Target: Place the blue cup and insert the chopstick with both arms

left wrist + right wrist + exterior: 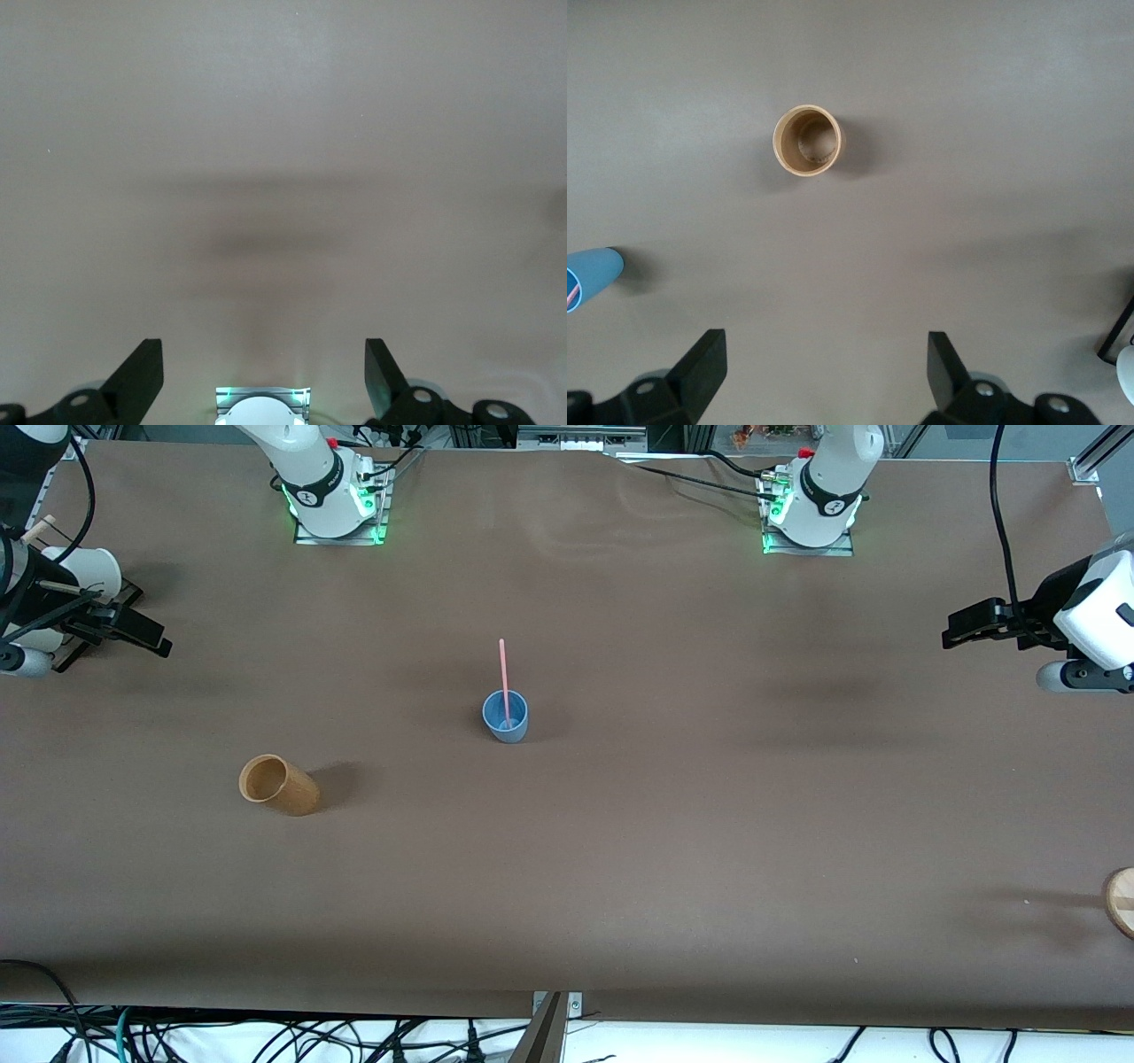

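Blue cup (505,717): upright mid-counter (709,824), with nothing gripping it.
Chopstick (503,677): pink, standing in the blue cup, leaning on its rim.
Tan cup (277,784): nearer the front camera, toward the right arm's end.
Left end effector (950,636): fingers apart, empty, over the counter's left-arm end.
Right end effector (158,642): fingers apart, empty, over the counter's right-arm end, near a white cup (89,567).
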